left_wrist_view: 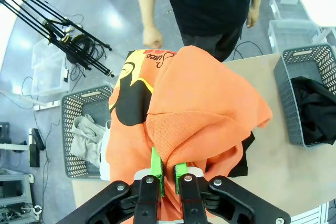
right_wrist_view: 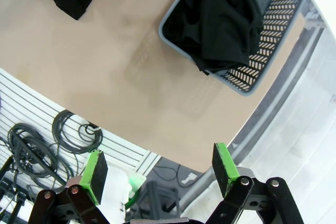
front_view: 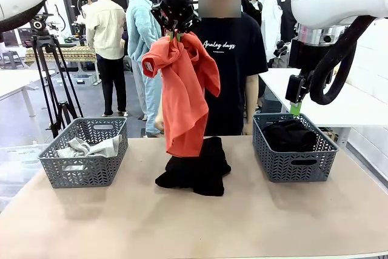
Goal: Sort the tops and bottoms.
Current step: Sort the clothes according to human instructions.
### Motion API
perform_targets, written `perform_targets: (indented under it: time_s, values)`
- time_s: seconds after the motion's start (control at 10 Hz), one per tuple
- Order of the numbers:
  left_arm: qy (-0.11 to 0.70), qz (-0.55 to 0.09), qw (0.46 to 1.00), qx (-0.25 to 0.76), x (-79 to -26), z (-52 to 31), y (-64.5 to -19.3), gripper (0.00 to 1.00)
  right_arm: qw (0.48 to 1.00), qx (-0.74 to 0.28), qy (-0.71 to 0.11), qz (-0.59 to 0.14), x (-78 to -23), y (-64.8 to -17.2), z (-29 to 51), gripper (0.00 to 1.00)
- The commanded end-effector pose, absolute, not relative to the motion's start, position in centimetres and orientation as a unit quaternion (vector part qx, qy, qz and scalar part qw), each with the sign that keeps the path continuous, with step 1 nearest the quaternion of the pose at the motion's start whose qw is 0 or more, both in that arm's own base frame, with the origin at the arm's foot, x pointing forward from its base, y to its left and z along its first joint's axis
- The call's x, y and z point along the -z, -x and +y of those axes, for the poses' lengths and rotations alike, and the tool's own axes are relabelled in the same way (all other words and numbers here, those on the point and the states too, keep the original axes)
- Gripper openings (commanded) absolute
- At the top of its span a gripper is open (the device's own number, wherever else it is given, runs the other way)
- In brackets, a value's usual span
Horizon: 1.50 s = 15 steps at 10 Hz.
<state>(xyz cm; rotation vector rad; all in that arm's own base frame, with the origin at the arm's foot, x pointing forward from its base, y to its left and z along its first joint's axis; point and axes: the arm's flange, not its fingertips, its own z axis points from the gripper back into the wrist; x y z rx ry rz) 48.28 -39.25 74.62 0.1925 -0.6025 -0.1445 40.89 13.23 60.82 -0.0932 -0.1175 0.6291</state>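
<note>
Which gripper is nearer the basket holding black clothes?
Right. The right gripper hangs open close by that basket; the left gripper holds the orange-red top high over the table's middle.

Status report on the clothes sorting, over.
Left gripper shut on orange-red sleeved cloth top, hanging above table. Right gripper open, empty. Black cloth garment beneath; nothing blocking.

place: robot lab | signs: camera tripod (left_wrist_view: 52, 24); floor cables (left_wrist_view: 79, 42); plastic bins (left_wrist_view: 286, 27)

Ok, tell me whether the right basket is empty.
Not empty: a black garment lies heaped inside the right basket, filling most of it.
</note>
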Motion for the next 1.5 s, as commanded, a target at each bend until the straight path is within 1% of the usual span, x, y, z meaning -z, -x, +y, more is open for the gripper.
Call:
perform_targets:
  time_s: [0.0, 1.4]
  values:
    - [-0.094, -0.299, 0.947, 0.068, -75.04, -38.81, -48.03, 0.00, 0.950, -0.301, 0.056, -0.054, -60.94, -41.03, 13.34, 1.00]
    - [-0.094, -0.299, 0.947, 0.068, -75.04, -38.81, -48.03, 0.00, 0.950, -0.301, 0.056, -0.054, -60.94, -41.03, 13.34, 1.00]
